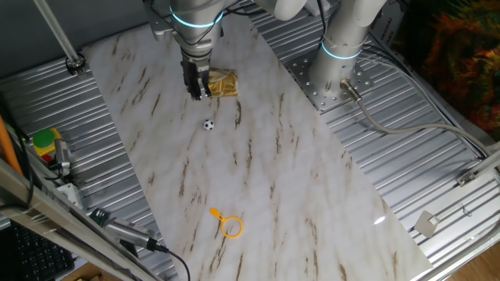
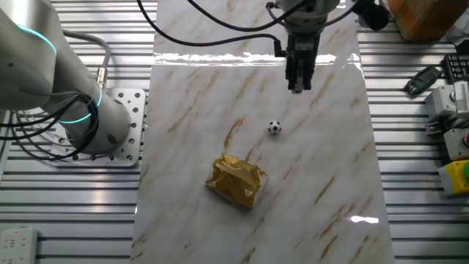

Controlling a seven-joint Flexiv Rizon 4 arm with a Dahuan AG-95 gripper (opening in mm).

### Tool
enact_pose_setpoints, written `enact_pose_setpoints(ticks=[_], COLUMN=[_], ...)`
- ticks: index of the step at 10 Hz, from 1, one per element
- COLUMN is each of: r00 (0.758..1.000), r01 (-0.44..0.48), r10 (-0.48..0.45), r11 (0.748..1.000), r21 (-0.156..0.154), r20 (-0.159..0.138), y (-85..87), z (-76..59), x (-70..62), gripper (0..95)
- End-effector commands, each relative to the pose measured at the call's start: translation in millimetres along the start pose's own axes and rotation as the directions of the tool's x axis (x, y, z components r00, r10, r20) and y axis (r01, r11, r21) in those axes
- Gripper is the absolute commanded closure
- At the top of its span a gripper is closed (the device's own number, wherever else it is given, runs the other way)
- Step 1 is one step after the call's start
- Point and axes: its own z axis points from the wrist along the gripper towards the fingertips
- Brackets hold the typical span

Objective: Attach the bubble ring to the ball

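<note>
The ball [image 1: 208, 124] is a tiny white ball with black patches, lying on the marble board; it also shows in the other fixed view [image 2: 274, 127]. The bubble ring [image 1: 230, 225] is a small orange-yellow hoop with a short handle, lying flat near the board's front end, far from the ball. It is out of view in the other fixed view. My gripper [image 1: 197, 90] hangs above the board just behind the ball, pointing down, and also shows in the other fixed view [image 2: 296, 85]. Its fingers look closed together with nothing between them.
A crumpled gold foil wrapper [image 1: 221, 83] lies beside the gripper, and shows in the other fixed view [image 2: 237, 180]. A second arm's base [image 1: 337, 66] stands at the board's right edge. Tools and a yellow-green object [image 1: 45, 143] sit at the left.
</note>
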Motion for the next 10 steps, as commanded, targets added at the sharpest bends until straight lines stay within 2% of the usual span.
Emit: enact_pose_setpoints(ticks=[1, 4, 10], r00=[1.000, 1.000, 1.000], r01=[0.001, 0.009, 0.000], r10=[-0.001, -0.009, -0.001], r11=[1.000, 1.000, 1.000], r21=[-0.005, -0.027, -0.029], r20=[-0.004, -0.010, -0.019], y=[0.1, 0.3, 1.3], z=[-0.3, -0.6, -2.6], x=[0.4, 0.6, 1.6], gripper=[95.0, 95.0, 95.0])
